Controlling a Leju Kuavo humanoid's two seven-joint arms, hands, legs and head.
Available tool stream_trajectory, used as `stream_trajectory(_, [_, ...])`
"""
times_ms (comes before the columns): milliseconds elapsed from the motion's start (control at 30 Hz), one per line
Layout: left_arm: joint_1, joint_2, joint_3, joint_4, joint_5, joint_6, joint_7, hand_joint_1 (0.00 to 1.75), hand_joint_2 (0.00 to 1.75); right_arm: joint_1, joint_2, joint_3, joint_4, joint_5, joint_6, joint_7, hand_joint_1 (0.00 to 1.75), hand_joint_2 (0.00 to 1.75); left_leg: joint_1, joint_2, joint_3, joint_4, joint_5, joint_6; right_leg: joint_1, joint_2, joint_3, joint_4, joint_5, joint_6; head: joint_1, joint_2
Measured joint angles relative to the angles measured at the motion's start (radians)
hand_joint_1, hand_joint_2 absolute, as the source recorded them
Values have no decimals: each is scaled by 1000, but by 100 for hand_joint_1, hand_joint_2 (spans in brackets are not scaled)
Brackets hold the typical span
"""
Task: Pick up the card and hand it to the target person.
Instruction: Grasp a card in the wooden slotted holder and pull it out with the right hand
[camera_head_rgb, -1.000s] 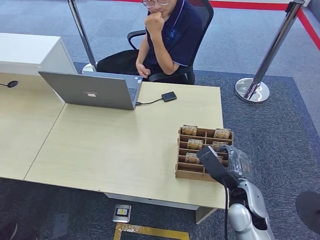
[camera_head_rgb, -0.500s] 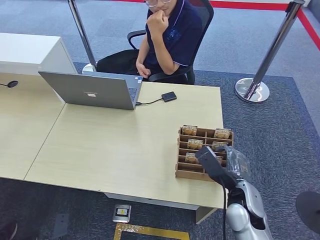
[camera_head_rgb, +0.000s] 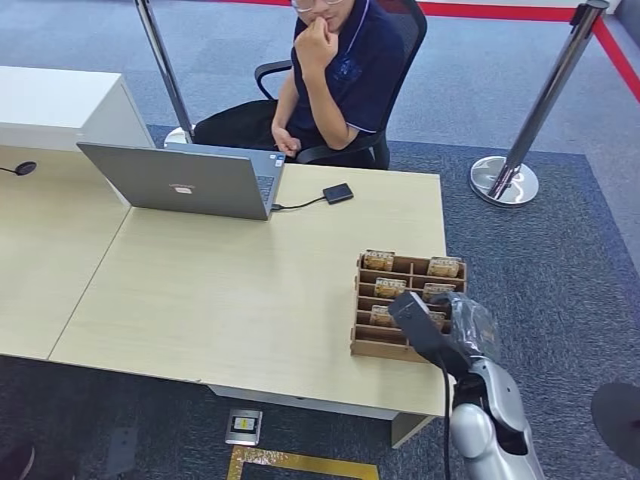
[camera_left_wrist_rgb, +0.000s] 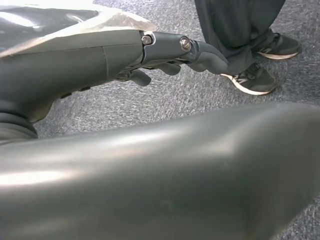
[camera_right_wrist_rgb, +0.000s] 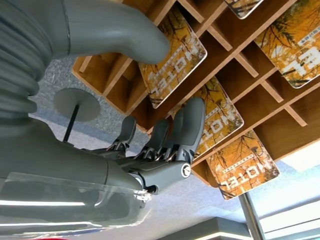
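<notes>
From the head view you see the right hand (camera_head_rgb: 423, 325) hovering over the near edge of the wooden card rack (camera_head_rgb: 407, 305), which sits at the right end of the bench (camera_head_rgb: 226, 290); the yellow hotel cards stand in the rack's slots, and none is held. A person (camera_head_rgb: 340, 70) sits in a chair at the far side, beside an open laptop (camera_head_rgb: 181, 180) and a small black device (camera_head_rgb: 337, 193) on a cable. In the left wrist view your left hand (camera_left_wrist_rgb: 177, 52) hangs over grey carpet — fingers loosely curled, gripping nothing — with someone's shoes (camera_left_wrist_rgb: 260, 65) nearby. In the right wrist view the fingers (camera_right_wrist_rgb: 188, 125) are apart and empty, thumb extended toward one card (camera_right_wrist_rgb: 171, 55) and fingertips close to another card — whether they touch it, you cannot tell.
</notes>
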Motion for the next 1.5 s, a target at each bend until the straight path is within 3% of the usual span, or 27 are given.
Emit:
stream_trajectory(133, [0, 0, 0, 0, 1, 0, 1, 0, 0, -9, 4, 0, 15, 6, -3, 0, 86, 175, 0, 0, 0, 0, 0, 0, 0, 0, 0, 0, 0, 0, 0, 0])
stream_trajectory(267, [0, 0, 0, 0, -1, 0, 1, 0, 0, -16, 5, 0, 27, 10, -7, 0, 113, 175, 0, 0, 1, 0, 0, 0, 0, 0, 0, 0, 0, 0, 0, 0])
stream_trajectory(367, [0, 0, 0, 0, -1, 0, 1, 0, 0, -15, 7, 0, 29, 10, -9, 0, 123, 175, 0, 0, 1, 0, 0, 0, 0, 0, 0, 0, 0, 0, 0, 0])
stream_trajectory(1100, [0, 0, 2, 0, 15, 5, -6, 0, 0, -14, 14, 1, 39, 16, -14, -1, 95, 175, 0, 0, 1, 0, 0, 0, 0, 0, 0, 0, 0, 0, 0, 0])
stream_trajectory(1500, [0, 0, 2, 0, 17, 6, -6, 0, 0, -17, 14, 3, 57, 15, -13, -16, 95, 175, 0, 0, 1, 0, 0, 0, 0, 0, 1, 0, 0, 0, 0, 0])
